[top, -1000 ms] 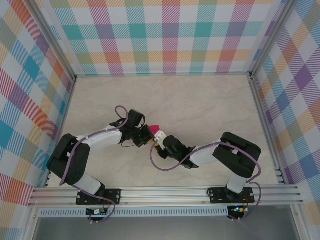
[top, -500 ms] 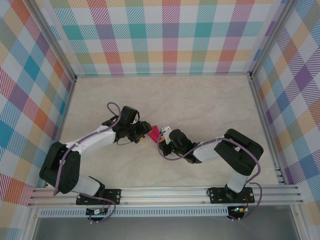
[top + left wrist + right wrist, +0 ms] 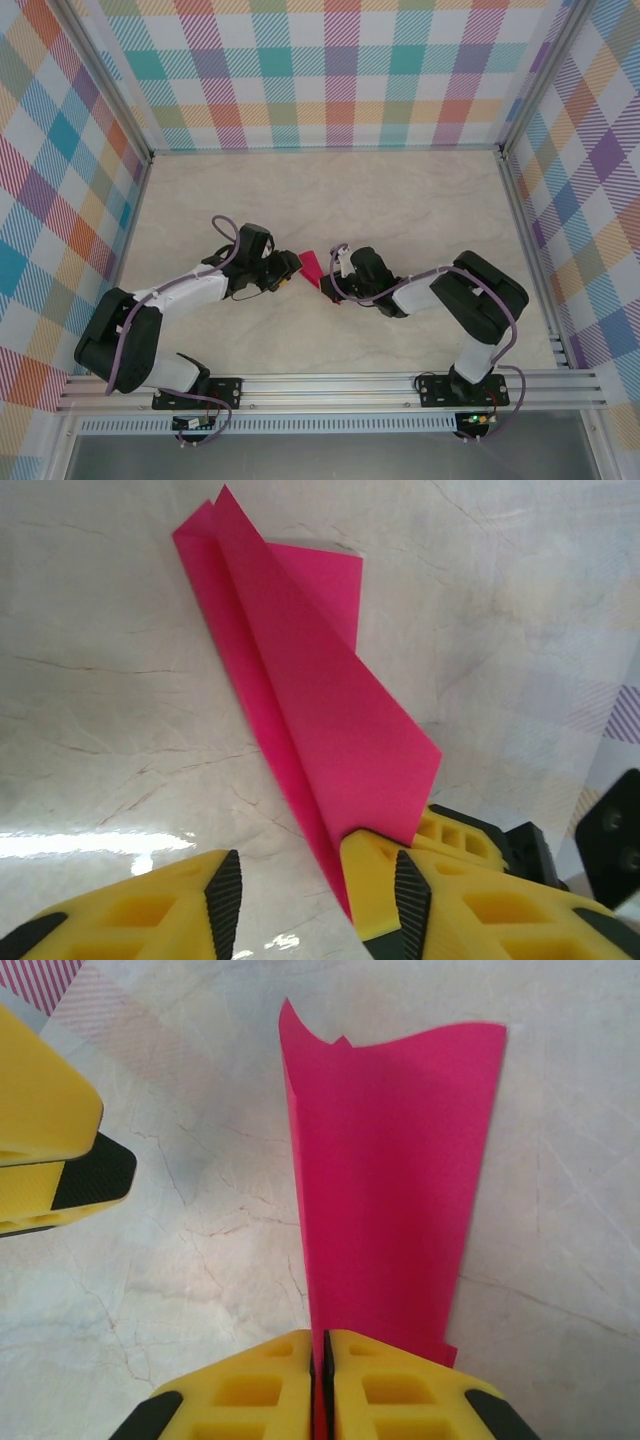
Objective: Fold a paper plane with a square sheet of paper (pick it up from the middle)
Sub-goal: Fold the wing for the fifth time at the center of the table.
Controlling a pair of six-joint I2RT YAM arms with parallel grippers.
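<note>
The square sheet of paper is folded into a narrow, pointed magenta paper plane [image 3: 309,263] with a centre crease. It lies low over the marble table between the two grippers. My right gripper [image 3: 322,1360] is shut on the plane's [image 3: 390,1180] crease edge, and the paper runs straight away from the jaws. My left gripper [image 3: 318,885] stands open at the plane's [image 3: 300,670] other end. The paper's edge is clear of the left gripper's fingers [image 3: 375,875], and nothing is pinched. In the top view the left gripper [image 3: 290,268] and right gripper [image 3: 332,278] almost meet.
The marble tabletop [image 3: 400,200] is bare around the arms. Plaid walls [image 3: 330,80] close in the back and both sides. An aluminium rail [image 3: 330,385] carrying the arm bases runs along the near edge. A left finger [image 3: 50,1110] shows at the right wrist view's upper left.
My left gripper has opened and let go of the paper. Both grippers and the plane have shifted a little farther from the bases.
</note>
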